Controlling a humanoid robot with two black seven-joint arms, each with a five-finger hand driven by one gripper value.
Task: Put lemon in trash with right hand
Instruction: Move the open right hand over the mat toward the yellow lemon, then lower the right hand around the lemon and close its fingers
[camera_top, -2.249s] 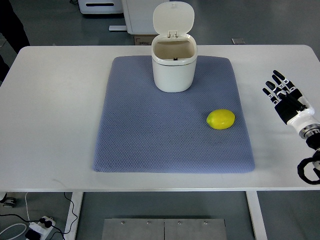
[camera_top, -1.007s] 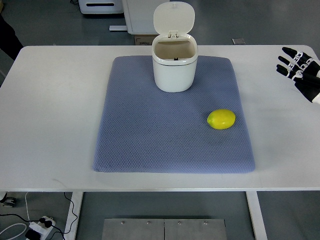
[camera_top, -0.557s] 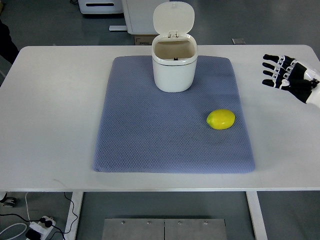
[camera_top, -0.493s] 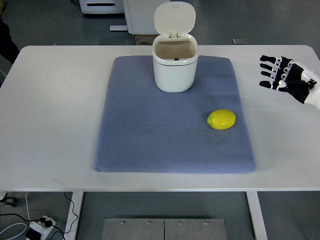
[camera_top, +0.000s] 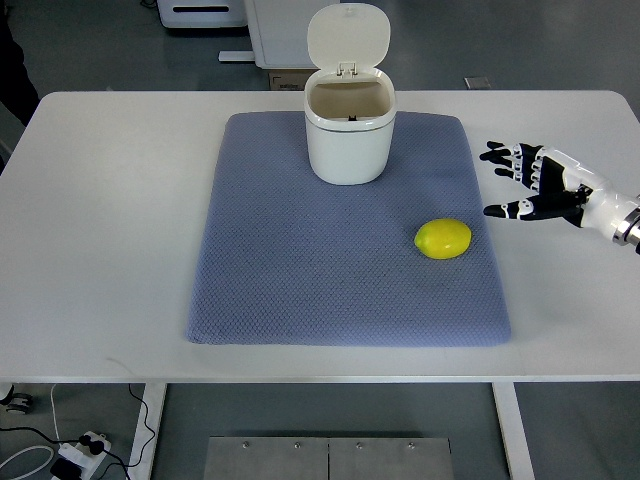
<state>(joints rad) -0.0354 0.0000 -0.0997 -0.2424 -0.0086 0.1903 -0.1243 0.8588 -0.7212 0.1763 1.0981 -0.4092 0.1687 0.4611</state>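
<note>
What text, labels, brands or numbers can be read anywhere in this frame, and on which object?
None: no readable text shows.
The white trash bin, its raised lid, the lemon, the blue mat and the right hand carry no visible print.

Only one robot hand (camera_top: 540, 185) is on show — the right one, built in black and white. Its fingers (camera_top: 507, 153) are slim and black, broken up by white segments at the joints, and the thumb carries the same black-and-white banding. The back of the palm is covered by a white shell, and behind it sits a white wrist section ending in a grey metal ring at the picture's edge
</note>
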